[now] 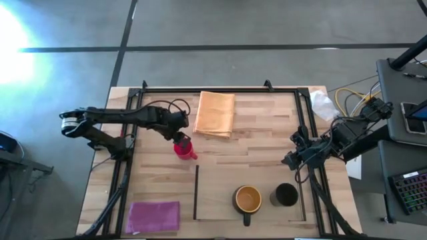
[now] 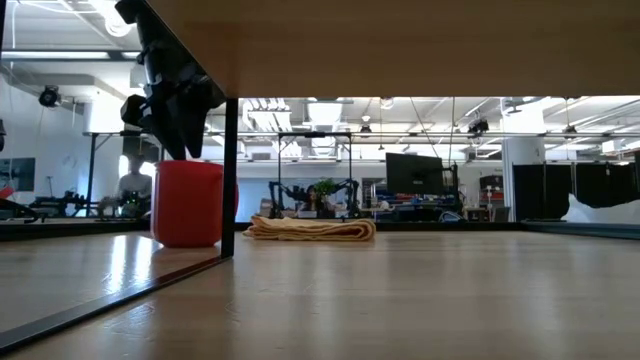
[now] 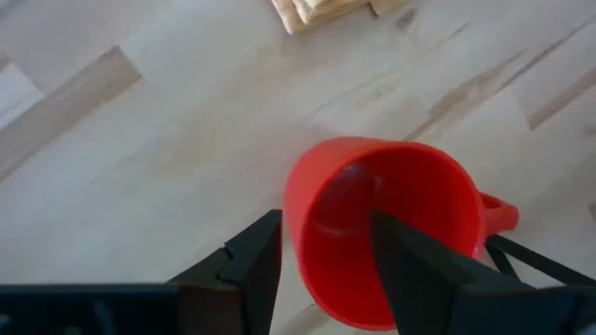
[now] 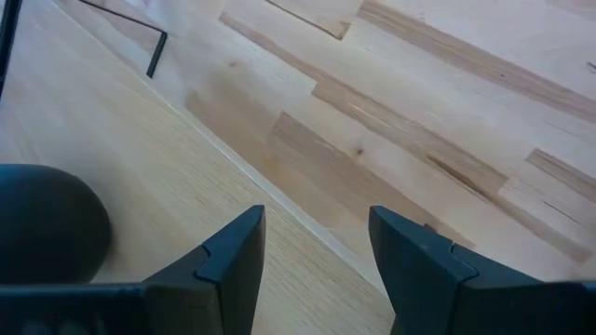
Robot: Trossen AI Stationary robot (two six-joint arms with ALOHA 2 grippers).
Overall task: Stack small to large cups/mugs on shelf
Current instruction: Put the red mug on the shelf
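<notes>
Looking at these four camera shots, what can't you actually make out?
- Low view: the brown, yellow-lined mug and the plain black mug do not show.
- Left wrist view: the left gripper straddles the red plastic mug's wall; the base is cut off.
- Right wrist view: the right gripper is empty; a dark round shape at the edge is unidentifiable.

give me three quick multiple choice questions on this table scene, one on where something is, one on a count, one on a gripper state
1. Where is the red mug?
A. inside the shelf
B. outside the shelf, beside the orange cloth
C. on the magenta cloth

2. How many mugs stand inside the shelf?
A. one
B. two
C. three

3. The left gripper is:
A. part open around the red mug's wall
B. open above bare wood
C. holding a cloth

Answers: 1 B, it sits near the orange cloth. 2 B, the brown mug and black mug. 3 A, one finger inside, one outside the rim.
</notes>
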